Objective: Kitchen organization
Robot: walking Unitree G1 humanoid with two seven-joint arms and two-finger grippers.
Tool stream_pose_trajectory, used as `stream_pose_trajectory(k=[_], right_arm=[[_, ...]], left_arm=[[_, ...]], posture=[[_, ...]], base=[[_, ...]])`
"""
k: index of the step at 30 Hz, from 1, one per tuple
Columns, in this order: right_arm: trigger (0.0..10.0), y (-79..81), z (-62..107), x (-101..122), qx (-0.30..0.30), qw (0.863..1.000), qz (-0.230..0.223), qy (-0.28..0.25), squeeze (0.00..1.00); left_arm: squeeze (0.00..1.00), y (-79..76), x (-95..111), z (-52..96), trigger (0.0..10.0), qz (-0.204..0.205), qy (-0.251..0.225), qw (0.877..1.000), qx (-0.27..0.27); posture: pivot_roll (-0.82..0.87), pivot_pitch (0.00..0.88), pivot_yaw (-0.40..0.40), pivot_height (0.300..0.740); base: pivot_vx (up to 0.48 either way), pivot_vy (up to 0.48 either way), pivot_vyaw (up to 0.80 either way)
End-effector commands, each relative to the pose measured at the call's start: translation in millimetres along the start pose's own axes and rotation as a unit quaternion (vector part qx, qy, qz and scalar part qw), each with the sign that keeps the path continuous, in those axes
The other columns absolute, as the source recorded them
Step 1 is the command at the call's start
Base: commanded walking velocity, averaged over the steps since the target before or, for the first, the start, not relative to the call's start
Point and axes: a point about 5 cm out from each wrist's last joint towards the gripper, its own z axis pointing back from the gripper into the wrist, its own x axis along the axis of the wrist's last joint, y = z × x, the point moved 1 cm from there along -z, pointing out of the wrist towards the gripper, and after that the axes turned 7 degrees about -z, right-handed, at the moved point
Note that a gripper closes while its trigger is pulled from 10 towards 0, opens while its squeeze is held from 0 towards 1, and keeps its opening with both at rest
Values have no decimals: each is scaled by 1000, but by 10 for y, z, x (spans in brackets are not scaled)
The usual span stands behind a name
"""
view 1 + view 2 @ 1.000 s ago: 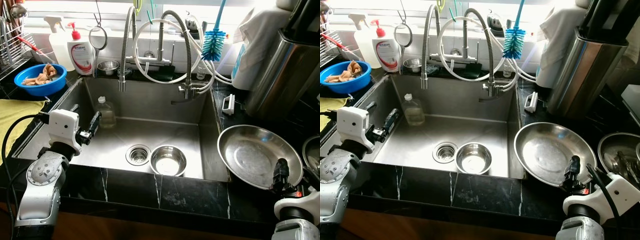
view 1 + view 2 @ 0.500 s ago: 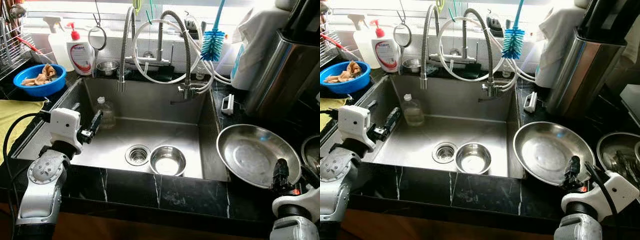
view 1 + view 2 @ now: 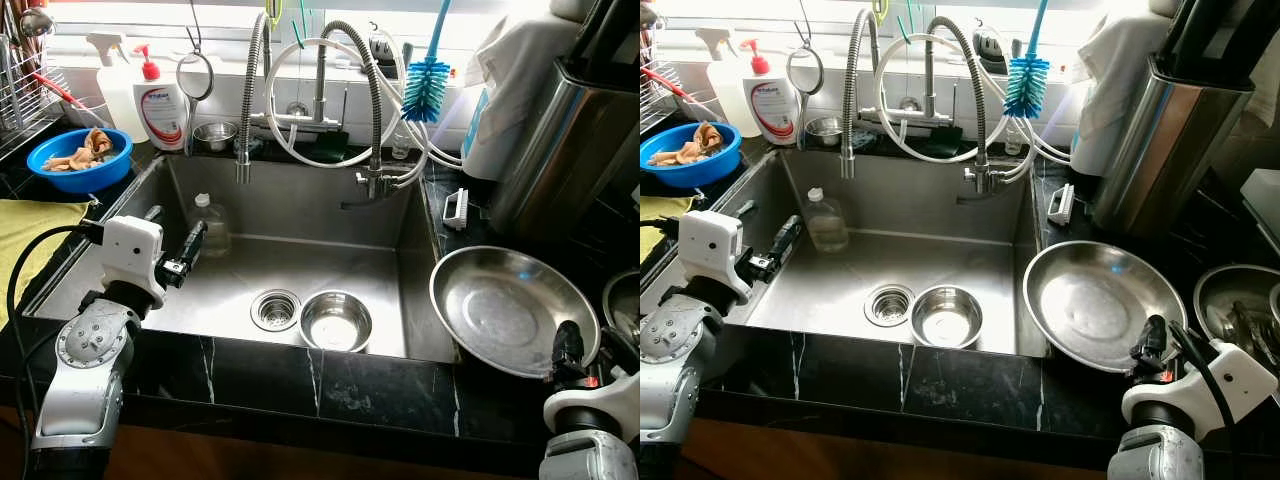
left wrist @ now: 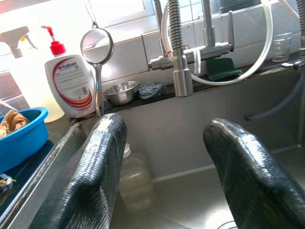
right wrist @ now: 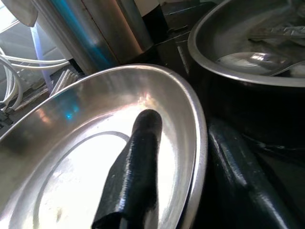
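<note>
A large steel plate lies on the black counter right of the sink. My right gripper is open around its near rim, with one finger inside the plate and the other under its edge. A small steel bowl sits in the sink beside the drain. My left gripper hangs open and empty over the sink's left side, pointing toward a clear plastic bottle that stands in the back left corner.
A second steel bowl holding utensils sits at the far right, and a tall steel canister stands behind the plate. A coiled faucet, a bottle brush and a soap bottle line the back. At the left is a blue bowl.
The steel plate has slid slightly left toward the sink with my right gripper on its rim. The left arm has not moved.
</note>
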Motion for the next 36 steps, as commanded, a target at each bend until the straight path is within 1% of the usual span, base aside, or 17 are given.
stream_pose_trajectory(k=[1, 9, 11, 12, 16, 19, 20, 21, 24, 25, 28, 29, 30, 32, 33, 34, 36], right_arm=[[0, 28, -8, -66, -10, 1000, -21, 14, 0], [0, 70, -24, -49, -3, 1000, -25, 10, 0], [0, 130, -29, -26, 14, 1000, -15, 4, 0], [0, 184, -33, -3, 27, 999, -19, -4, 0], [0, 253, -69, 44, 40, 999, -25, -16, 0], [0, 347, -160, 73, 60, 998, -18, -21, 0], [5529, 408, -211, 97, 72, 997, -15, -26, 0], [10000, 493, -278, 125, 89, 996, -5, -30, 0], [10000, 610, -372, 171, 109, 993, 4, -42, 0], [10000, 715, -466, 174, 132, 990, 24, -44, 0], [10000, 863, -598, 191, 166, 983, 64, -48, 0], [10000, 953, -680, 220, 183, 979, 79, -52, 0], [10000, 953, -680, 220, 183, 979, 79, -52, 0], [10000, 1190, -830, 336, 235, 962, 119, -72, 0], [10000, 1190, -830, 336, 235, 962, 119, -72, 0], [10000, 1285, -902, 374, 253, 954, 141, -77, 0], [10000, 1380, -965, 386, 275, 944, 168, -77, 0]], left_arm=[[0, 14, 43, -28, 10000, -14, -9, 1000, -7], [0, -6, 55, -37, 10000, -18, -11, 1000, -12], [0, -8, 59, -41, 10000, -19, -13, 1000, -12], [0, -13, 61, -45, 10000, -20, -14, 1000, -12], [0, -17, 66, -52, 10000, -21, -16, 1000, -10], [0, -32, 69, -69, 10000, -20, -18, 1000, -8], [0, -41, 70, -76, 10000, -19, -19, 1000, -8], [0, -51, 71, -85, 10000, -18, -19, 1000, -8], [0, -63, 73, -97, 10000, -16, -21, 1000, -8], [0, -81, 75, -106, 10000, -13, -22, 1000, -8], [0, -112, 78, -115, 10000, -8, -23, 1000, -10], [0, -125, 81, -117, 10000, -5, -24, 1000, -12], [0, -125, 81, -117, 10000, -5, -24, 1000, -12], [0, -138, 73, -122, 10000, -2, -23, 1000, -13], [0, -138, 73, -122, 10000, -2, -23, 1000, -13], [0, -139, 71, -125, 10000, -1, -23, 1000, -12], [0, -142, 69, -129, 10000, 0, -23, 1000, -12]], posture=[[-9, 0, -21, 740], [-8, 0, -20, 740], [-8, 0, -19, 740], [-8, 0, -20, 740], [-8, 0, -20, 740], [-13, 0, -20, 740], [-15, 0, -19, 740], [-18, 0, -16, 740], [-20, 0, -13, 740], [-19, 0, -12, 740], [-16, 0, -12, 740], [-16, 0, -12, 740], [-16, 0, -12, 740], [-14, 0, -10, 740], [-14, 0, -10, 740], [-13, 0, -11, 740], [-12, 0, -12, 740]], base=[[0, 0, 0], [0, 0, 0], [0, 0, 0], [0, 0, 0], [0, 0, 0], [0, 0, 0], [0, 0, 0], [0, 0, 0], [0, 0, 0], [0, 0, 0], [0, 0, 0], [0, 0, 0], [0, 0, 0], [0, 0, 0], [0, 0, 0], [0, 0, 0], [0, 0, 0]])
